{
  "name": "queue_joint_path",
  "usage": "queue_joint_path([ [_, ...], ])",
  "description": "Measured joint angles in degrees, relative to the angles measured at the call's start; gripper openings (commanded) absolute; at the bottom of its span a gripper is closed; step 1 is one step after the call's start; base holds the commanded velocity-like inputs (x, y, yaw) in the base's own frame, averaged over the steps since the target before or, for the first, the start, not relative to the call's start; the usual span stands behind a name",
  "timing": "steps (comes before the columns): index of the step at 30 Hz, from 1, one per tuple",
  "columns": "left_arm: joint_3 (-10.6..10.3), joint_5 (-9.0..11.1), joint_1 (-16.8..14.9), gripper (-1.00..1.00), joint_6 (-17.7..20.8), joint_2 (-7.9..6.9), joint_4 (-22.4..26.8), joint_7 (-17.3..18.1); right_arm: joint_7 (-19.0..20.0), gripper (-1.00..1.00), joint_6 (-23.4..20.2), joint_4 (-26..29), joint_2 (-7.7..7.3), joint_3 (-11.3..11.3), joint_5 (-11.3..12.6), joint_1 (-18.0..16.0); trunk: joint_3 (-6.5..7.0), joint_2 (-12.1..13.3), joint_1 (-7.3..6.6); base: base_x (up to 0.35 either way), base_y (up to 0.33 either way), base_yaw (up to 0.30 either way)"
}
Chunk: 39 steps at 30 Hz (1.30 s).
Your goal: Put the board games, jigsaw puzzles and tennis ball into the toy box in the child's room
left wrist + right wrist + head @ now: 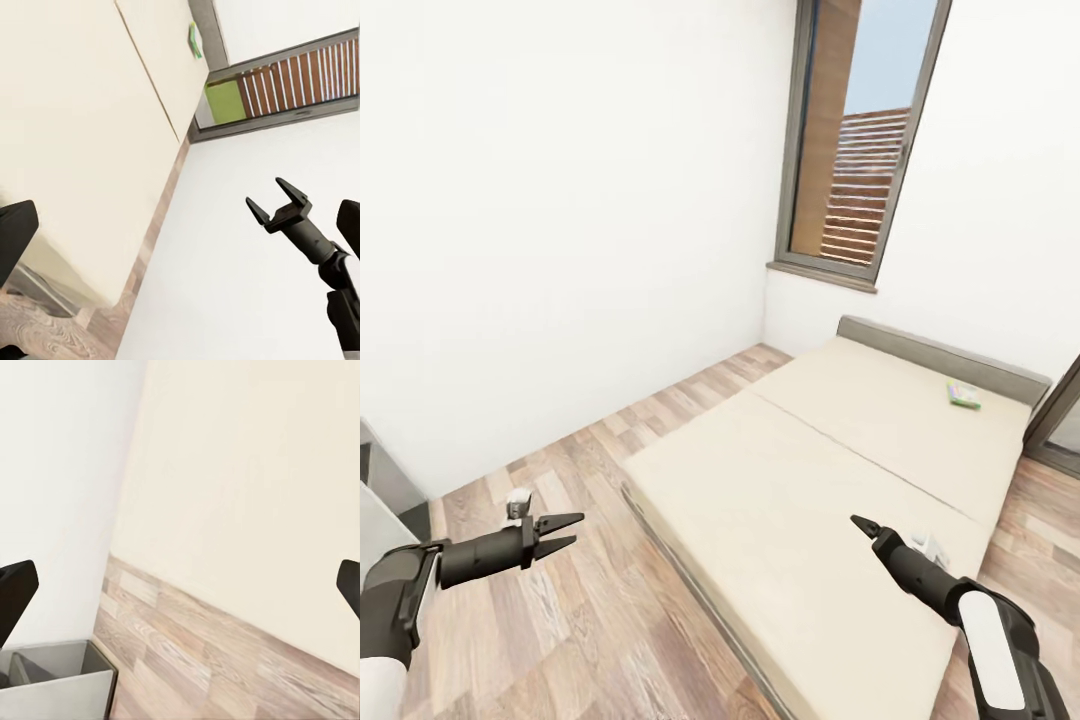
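Observation:
The bed with its cream mattress and centre seam fills the middle of the head view. One board game, a thin green and white box, lies near the bed's far corner by the headboard; it also shows as a green sliver, the board game, in the left wrist view. My left gripper is open over the wood floor, left of the bed. My right gripper hovers over the mattress's near part with nothing in it; in the left wrist view the right gripper has its fingers apart.
A tall window stands behind the bed and a glazed door frame at its right. A grey boxy object sits at the left edge, the same grey object showing beside the wall; what it is, I cannot tell. Wood floor runs left of the bed.

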<state>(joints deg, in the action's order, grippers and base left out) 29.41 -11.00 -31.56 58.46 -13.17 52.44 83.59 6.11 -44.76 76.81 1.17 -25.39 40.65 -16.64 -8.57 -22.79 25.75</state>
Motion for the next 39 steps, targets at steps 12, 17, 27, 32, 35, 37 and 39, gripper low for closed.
queue_joint_path([
  [12, 0.0, 0.0, 0.0, 1.00, 0.0, 0.04, 0.0, 0.0, 0.0, 1.00, 0.5, -0.2, 0.00, 0.0, 0.1, 0.0, -0.27, 0.0, 0.00, -0.001, -0.189, 0.281],
  [17, -0.1, 0.0, 0.0, 1.00, 0.0, 0.33, 0.0, 0.0, 0.0, 1.00, 0.5, -0.2, -0.05, 0.0, 0.1, 0.0, -0.39, 0.0, 0.01, -0.056, -0.032, 0.281],
  [27, 0.0, 0.1, 0.0, 1.00, 0.0, 0.54, 0.0, -1.5, 0.0, 1.00, 0.5, -0.2, -0.09, 0.0, 0.1, 0.0, -0.61, 0.0, 0.00, -0.014, -0.004, 0.281],
  [32, 0.0, 0.1, 0.0, 1.00, 0.0, 0.73, 0.0, -1.6, 0.0, 1.00, 0.5, -0.2, -0.09, 0.0, 0.1, 0.0, -0.73, 0.0, 0.00, -0.001, 0.000, 0.281],
  [35, 0.0, 0.1, 0.0, 1.00, 0.0, 0.87, 0.0, -1.7, 0.0, 1.00, 0.5, -0.2, -0.09, 0.0, 0.1, 0.0, -0.79, 0.0, 0.00, 0.000, 0.000, 0.281],
  [37, 0.0, 0.1, 0.0, 1.00, 0.0, 0.90, 0.0, -1.7, 0.0, 1.00, 0.5, -0.2, -0.09, 0.0, 0.1, 0.0, -0.84, 0.0, 0.00, 0.000, 0.000, 0.281],
  [39, 0.0, 0.1, 0.0, 1.00, 0.0, 0.91, 0.0, -1.7, 0.0, 1.00, 0.5, -0.2, -0.09, 0.0, 0.1, 0.0, -0.88, 0.0, 0.00, 0.000, 0.000, 0.281],
])
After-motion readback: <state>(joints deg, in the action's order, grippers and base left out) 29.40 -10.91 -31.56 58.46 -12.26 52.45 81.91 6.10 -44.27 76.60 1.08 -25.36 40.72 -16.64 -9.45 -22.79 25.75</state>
